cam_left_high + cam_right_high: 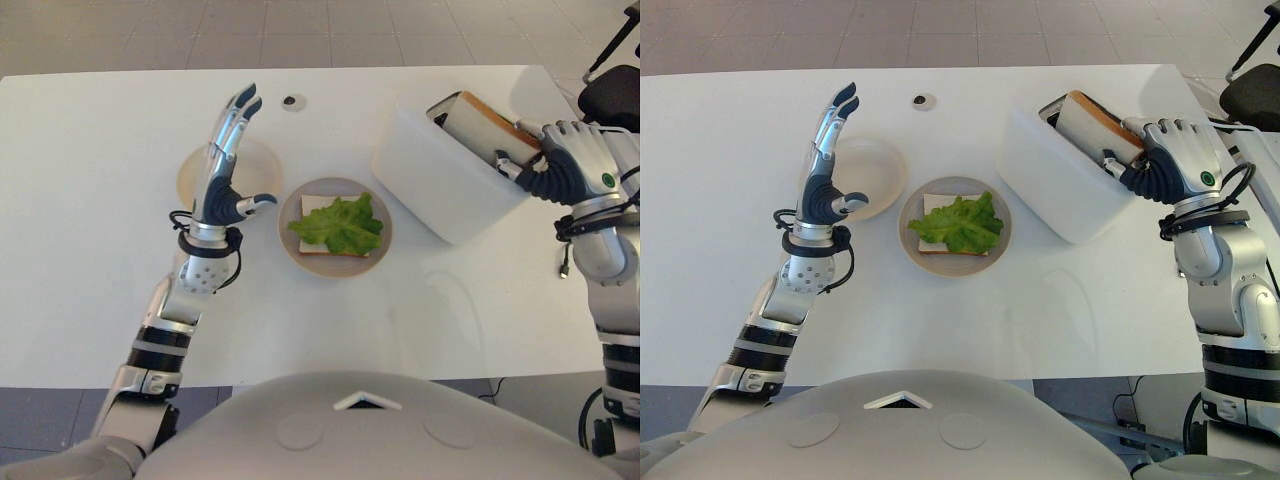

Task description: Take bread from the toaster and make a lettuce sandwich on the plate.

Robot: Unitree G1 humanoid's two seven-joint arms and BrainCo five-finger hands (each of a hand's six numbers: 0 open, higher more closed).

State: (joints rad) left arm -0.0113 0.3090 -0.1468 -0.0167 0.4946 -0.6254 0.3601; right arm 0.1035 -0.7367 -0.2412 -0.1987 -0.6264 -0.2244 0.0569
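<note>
Clearly the right hand (pixel 572 160) has fingers (pixel 530 178) closed on the bread (pixel 480 118) in the toaster (pixel 440 190); plate (pixel 335 268) lies leftward, near the splayed left hand (pixel 225 165)

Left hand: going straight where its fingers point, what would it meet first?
Probably nothing: the left hand, open above the empty dish, points across bare table, left of the small dark object.
</note>
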